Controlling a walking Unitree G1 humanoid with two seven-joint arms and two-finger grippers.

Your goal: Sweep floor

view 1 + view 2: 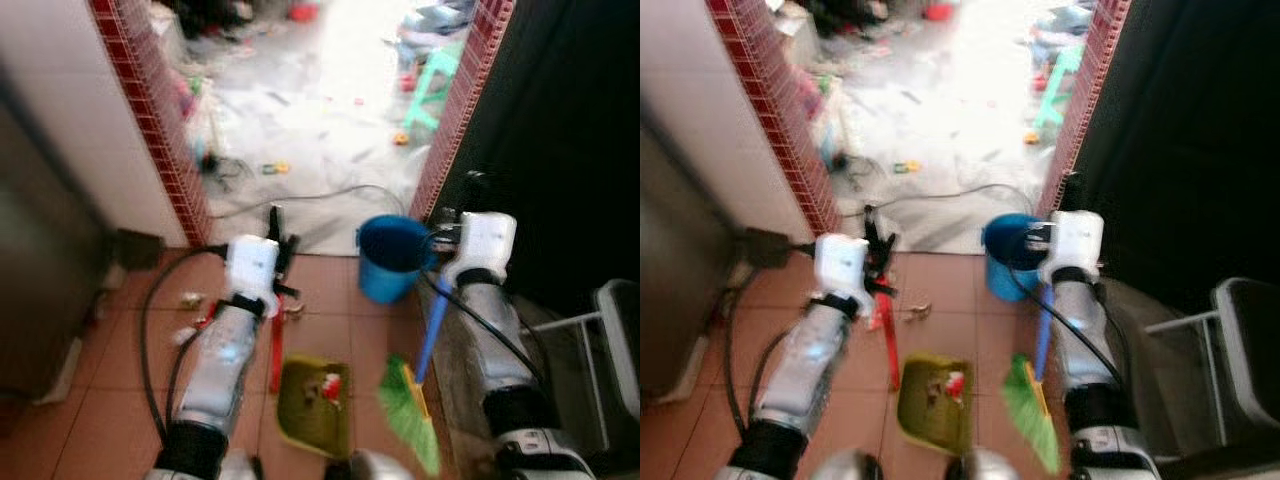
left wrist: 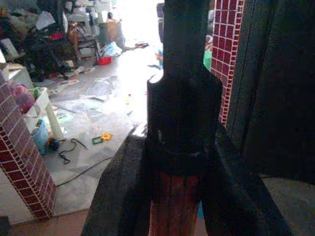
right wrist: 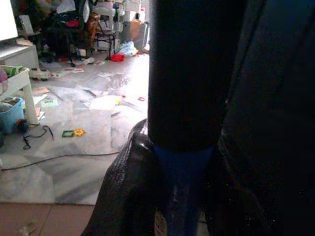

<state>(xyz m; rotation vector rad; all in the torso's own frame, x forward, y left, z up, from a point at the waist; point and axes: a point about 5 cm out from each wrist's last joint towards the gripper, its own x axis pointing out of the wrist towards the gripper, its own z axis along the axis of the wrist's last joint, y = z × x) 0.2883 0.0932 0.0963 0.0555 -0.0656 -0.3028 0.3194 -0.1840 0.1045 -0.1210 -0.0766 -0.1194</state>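
A yellow-green dustpan [image 1: 315,405] lies on the red floor tiles between my arms, with bits of rubbish [image 1: 328,385] in it. Its red handle [image 1: 275,350] rises to my left gripper [image 1: 280,245], which is shut on it; the wrist view shows the black fingers [image 2: 118,196] clamped round the red handle [image 2: 174,206]. My right gripper [image 1: 445,232] is shut on the blue handle [image 1: 432,335] of a broom with green bristles [image 1: 408,410] resting beside the dustpan. The blue handle [image 3: 182,191] sits between the right fingers [image 3: 123,196]. Small scraps [image 1: 292,310] lie on the tiles near the left arm.
A blue bucket [image 1: 390,258] stands in the doorway between red-tiled pillars [image 1: 150,110]. Beyond lies a marble floor with a cable [image 1: 300,195], scattered toys [image 1: 275,168] and a green stool [image 1: 435,85]. A grey chair [image 1: 615,340] is at the right, a steel cabinet [image 1: 40,260] at the left.
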